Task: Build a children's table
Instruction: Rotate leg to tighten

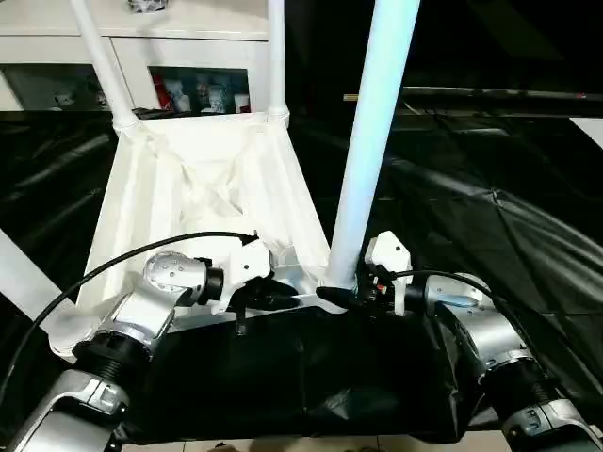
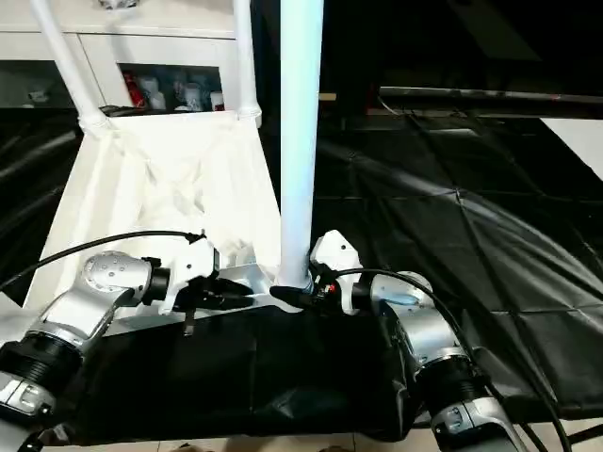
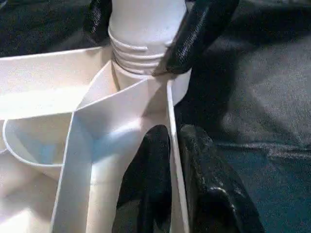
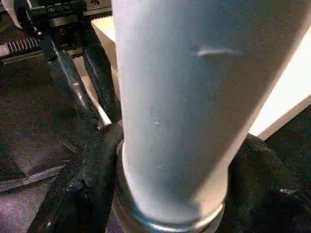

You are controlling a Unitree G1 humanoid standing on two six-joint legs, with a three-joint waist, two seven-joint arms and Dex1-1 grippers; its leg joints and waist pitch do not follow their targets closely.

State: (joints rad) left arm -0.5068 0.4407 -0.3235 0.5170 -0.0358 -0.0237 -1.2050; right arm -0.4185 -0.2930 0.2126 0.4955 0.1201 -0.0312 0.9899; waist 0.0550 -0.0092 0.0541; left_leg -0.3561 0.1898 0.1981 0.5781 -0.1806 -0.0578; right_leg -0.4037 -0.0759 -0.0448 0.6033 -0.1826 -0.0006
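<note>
The children's table top (image 1: 141,198) lies upside down on the black-covered work table. Two white legs (image 1: 104,66) (image 1: 276,56) stand in its far corner sockets. A third leg (image 1: 372,122) stands upright in the near right socket, its threaded base (image 3: 141,39) at the socket mouth. My right gripper (image 1: 341,294) is shut on this leg's base, one black finger (image 4: 87,184) on each side. My left gripper (image 1: 273,297) is shut on the top's near rim (image 3: 174,111) beside that socket, its fingers (image 3: 150,174) straddling the thin wall.
A white tube (image 1: 24,273) crosses the left edge near the top's near left corner. A white cabinet (image 1: 188,47) with small items on a shelf stands behind. Black cables (image 1: 113,264) loop over my forearms. The work table's front edge (image 1: 283,435) is close below my grippers.
</note>
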